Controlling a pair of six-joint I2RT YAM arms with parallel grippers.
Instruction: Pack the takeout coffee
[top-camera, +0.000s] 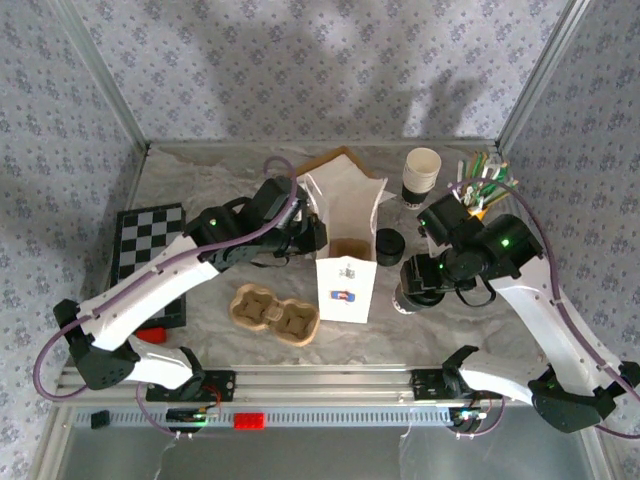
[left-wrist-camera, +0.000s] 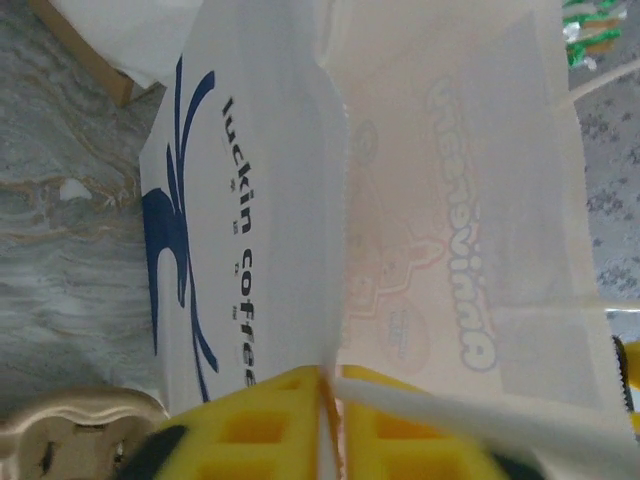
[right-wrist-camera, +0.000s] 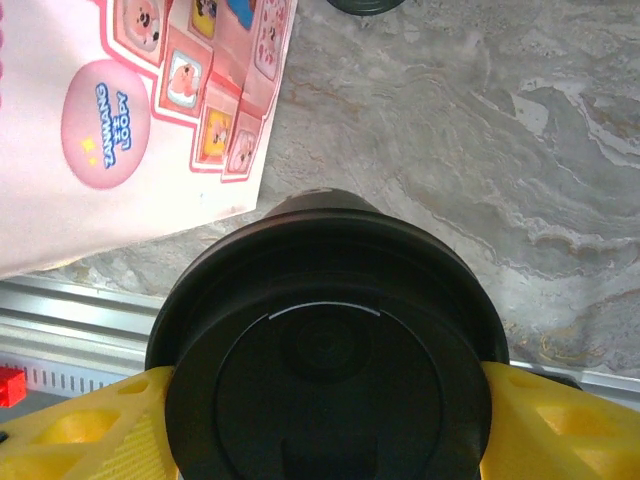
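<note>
Top external view: the grey marbled desk (top-camera: 220, 180) carries a tall white printed paper bag (top-camera: 346, 285), standing open, its thin rim pinched in the narrow left jaws. Just right of it the right jaws clamp the small paper coffee cup with round, smooth black plastic lid (right-wrist-camera: 325, 340). Advise: raise above the flimsy rim, lower upright, centred.
</note>
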